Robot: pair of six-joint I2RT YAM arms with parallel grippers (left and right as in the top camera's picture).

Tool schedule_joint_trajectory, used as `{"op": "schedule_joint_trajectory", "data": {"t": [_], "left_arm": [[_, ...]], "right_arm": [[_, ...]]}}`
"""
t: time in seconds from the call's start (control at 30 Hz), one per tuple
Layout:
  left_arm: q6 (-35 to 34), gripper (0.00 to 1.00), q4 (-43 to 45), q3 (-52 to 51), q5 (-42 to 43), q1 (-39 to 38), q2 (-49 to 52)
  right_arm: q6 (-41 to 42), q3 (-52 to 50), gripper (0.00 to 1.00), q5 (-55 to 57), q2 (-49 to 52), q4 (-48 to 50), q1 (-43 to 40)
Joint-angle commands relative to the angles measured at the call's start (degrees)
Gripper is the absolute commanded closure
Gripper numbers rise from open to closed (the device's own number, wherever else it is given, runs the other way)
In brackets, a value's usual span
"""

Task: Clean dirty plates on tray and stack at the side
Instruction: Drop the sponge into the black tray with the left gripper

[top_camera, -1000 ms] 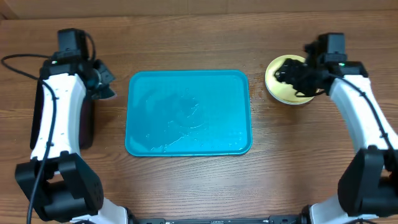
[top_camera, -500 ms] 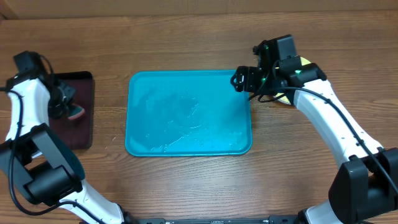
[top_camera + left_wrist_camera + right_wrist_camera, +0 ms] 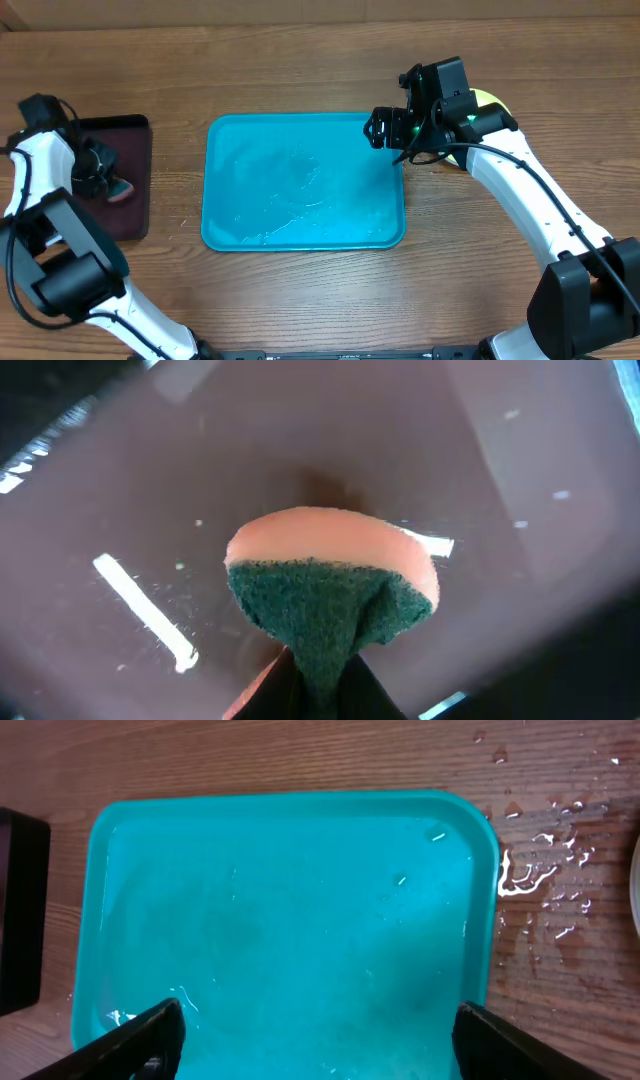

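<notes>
The turquoise tray [image 3: 300, 180] lies in the middle of the table, wet, with no plates on it; it fills the right wrist view [image 3: 290, 920]. A yellow-green plate rim [image 3: 490, 99] shows at the right, mostly hidden behind the right arm. The white and pale blue plates are out of view. My right gripper [image 3: 383, 128] is open and empty above the tray's far right corner [image 3: 310, 1030]. My left gripper [image 3: 100, 175] is shut on a pink and green sponge [image 3: 330, 585] over the dark maroon tray [image 3: 200, 480].
The dark maroon tray [image 3: 125, 190] sits at the left of the table. Water drops lie on the wood [image 3: 545, 880] to the right of the turquoise tray. A sliver of plate edge [image 3: 636, 880] shows at the right border of the right wrist view.
My right gripper left the plate stack at the right and moved left over the tray's corner. My left gripper moved left with the sponge onto the maroon tray.
</notes>
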Motion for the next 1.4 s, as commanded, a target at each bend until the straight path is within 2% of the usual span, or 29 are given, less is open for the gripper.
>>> {"op": "schedule_joint_trajectory", "data": {"t": [0.0,0.1,0.13,0.17,0.23,0.6,0.73,1.0,1.37], "left_arm": [[0.96,0.85,0.85,-0.24,-0.37,0.22,2.16],[0.98,0.78,1.29,-0.15,-0.02,0.44,2.16],[1.03,0.73,1.18,-0.07,0.55,0.44,2.14],[1.20,0.63,0.96,0.11,1.20,0.46,2.10],[1.18,0.02,-0.35,1.11,2.78,0.48,2.01],[1.18,0.00,-14.38,15.23,5.77,0.46,-3.85],[1.18,0.00,-15.76,15.30,8.66,-0.02,-10.58],[0.94,0.00,-16.74,11.61,7.98,-5.44,-22.75],[0.92,0.00,-16.61,10.93,7.45,-11.28,-22.82]], "right_arm": [[-0.15,0.98,0.11,0.50,-0.11,-1.38,0.31],[-0.15,0.98,0.07,0.50,-0.11,-1.51,0.31],[-0.15,0.98,0.05,0.48,-0.11,-1.53,0.31],[-0.15,0.98,0.03,0.46,-0.11,-1.64,0.31],[-0.15,0.98,0.00,0.13,-0.11,-1.84,0.31],[-0.15,1.01,0.00,0.07,-2.23,-3.08,0.28],[-0.15,1.01,0.00,0.09,-5.57,-3.80,0.28],[-0.17,1.01,0.00,4.94,-14.71,-8.28,0.28],[-0.17,1.01,0.00,5.11,-15.80,-16.37,0.24]]}}
